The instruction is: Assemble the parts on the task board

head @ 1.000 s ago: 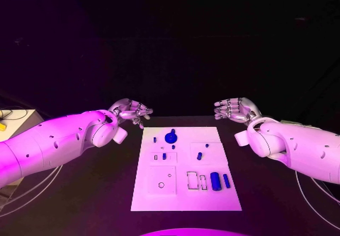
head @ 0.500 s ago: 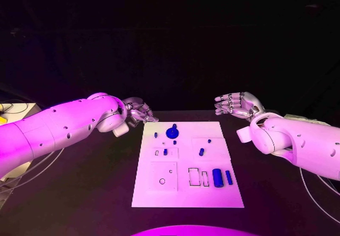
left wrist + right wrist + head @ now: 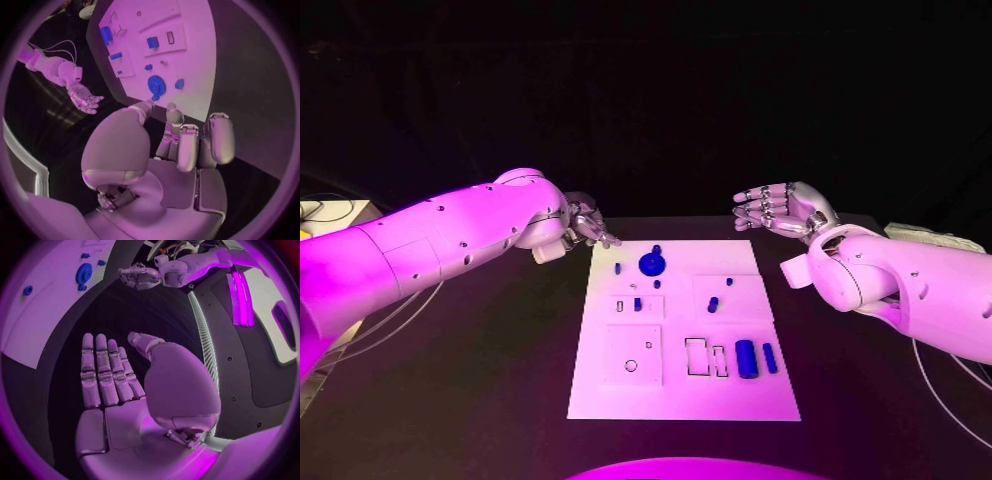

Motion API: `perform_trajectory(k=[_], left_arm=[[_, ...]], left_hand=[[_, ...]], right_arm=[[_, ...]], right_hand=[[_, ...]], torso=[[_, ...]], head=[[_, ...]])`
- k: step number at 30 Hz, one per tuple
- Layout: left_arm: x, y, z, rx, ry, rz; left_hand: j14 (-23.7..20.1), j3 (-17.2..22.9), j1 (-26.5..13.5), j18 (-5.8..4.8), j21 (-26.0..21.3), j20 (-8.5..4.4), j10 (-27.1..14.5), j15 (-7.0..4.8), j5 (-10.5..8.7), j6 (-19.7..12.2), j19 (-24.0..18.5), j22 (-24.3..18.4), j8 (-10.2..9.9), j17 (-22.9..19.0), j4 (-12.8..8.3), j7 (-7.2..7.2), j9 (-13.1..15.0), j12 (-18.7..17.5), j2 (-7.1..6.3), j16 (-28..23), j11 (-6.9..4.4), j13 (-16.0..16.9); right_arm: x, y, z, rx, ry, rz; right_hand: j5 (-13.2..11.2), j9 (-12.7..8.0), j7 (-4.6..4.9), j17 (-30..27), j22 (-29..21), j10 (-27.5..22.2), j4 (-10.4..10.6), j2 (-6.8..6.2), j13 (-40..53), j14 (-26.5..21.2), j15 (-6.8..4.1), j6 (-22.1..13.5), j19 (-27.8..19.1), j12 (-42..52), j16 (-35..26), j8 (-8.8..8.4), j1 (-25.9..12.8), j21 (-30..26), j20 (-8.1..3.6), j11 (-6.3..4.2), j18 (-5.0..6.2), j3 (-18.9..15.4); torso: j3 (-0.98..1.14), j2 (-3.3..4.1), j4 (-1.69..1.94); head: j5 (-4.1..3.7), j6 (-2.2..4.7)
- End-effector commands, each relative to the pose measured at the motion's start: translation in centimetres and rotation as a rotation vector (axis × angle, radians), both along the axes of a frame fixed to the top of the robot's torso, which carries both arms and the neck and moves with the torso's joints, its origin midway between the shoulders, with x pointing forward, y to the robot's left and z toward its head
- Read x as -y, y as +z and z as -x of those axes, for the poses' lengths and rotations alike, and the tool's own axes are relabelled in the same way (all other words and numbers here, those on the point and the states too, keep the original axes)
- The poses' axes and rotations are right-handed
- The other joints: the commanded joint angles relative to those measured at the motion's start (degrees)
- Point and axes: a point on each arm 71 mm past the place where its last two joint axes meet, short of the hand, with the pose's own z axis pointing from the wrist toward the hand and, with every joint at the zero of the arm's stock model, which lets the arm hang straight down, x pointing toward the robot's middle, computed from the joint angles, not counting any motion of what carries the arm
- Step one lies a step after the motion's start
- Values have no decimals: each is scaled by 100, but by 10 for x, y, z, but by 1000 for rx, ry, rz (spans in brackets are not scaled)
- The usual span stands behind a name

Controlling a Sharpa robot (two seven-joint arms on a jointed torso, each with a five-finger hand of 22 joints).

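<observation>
The white task board (image 3: 661, 400) lies in the middle of the table. A round blue disc (image 3: 652, 263) (image 3: 156, 86) (image 3: 84, 273) sits near its far edge, with small blue parts (image 3: 713, 304) mid-board. Two long blue blocks (image 3: 746, 358) lie near the right side. My left hand (image 3: 586, 222) (image 3: 175, 145) hovers just off the board's far left corner, its fingers loosely bent and holding nothing. My right hand (image 3: 776, 210) (image 3: 119, 385) floats beyond the far right corner with its palm flat, fingers straight and nothing in it.
The black table (image 3: 473, 380) surrounds the board on all sides. A pale box (image 3: 322, 215) stands at the table's left edge. A pale object (image 3: 927, 238) lies at the far right behind my right arm.
My left arm has lowered and swung inward, bringing the left hand closer to the board's far left corner. The camera has shifted a little. The right hand has hardly moved.
</observation>
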Motion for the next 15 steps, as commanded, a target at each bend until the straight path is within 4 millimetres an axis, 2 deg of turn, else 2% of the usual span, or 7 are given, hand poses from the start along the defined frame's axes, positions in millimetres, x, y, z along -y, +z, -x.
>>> perform_trajectory(k=[1, 11, 15], left_arm=[[-1, -2, 0, -60, -16, -96], [7, -5, -2, -117, -39, -145], [10, -6, -2, -135, -53, -157]], left_hand=[[418, -45, -69, -49, 11, 9, -80, -27, 4, -56, 11, 33, 9, 1102, 10, 7, 21, -56, 3, 20, 8, -52], [415, -98, -230, -48, 14, 28, -136, -2, 2, -128, -7, 35, -17, 1106, 17, 34, 70, -71, 63, 20, 36, -71], [410, -120, -282, -44, 5, 36, -159, 7, -1, -157, -24, 20, -35, 1097, 17, 43, 82, -79, 74, 15, 45, -83]], right_arm=[[-2, 3, 0, 12, 15, 9], [-4, 7, 1, 21, 21, 11], [-4, 8, 1, 24, 22, 12]], right_hand=[[-25, -7, 8, -9, -9, 26, -12, 37, -8, 27, 9, 42, 45, -13, -30, -38, -5, -31, -12, 7, 30, 9], [-25, -7, 8, -9, -9, 26, -12, 37, -8, 27, 9, 42, 46, -13, -30, -39, -5, -31, -12, 7, 30, 9], [-23, -11, 12, -17, -19, 19, -14, 34, -9, 24, 12, 38, 46, -18, -35, -44, -5, -35, -11, 10, 29, 10]], torso=[[4, 78, -3], [6, 196, -16], [0, 241, -23]], head=[[9, -10], [17, -12], [9, -11]])
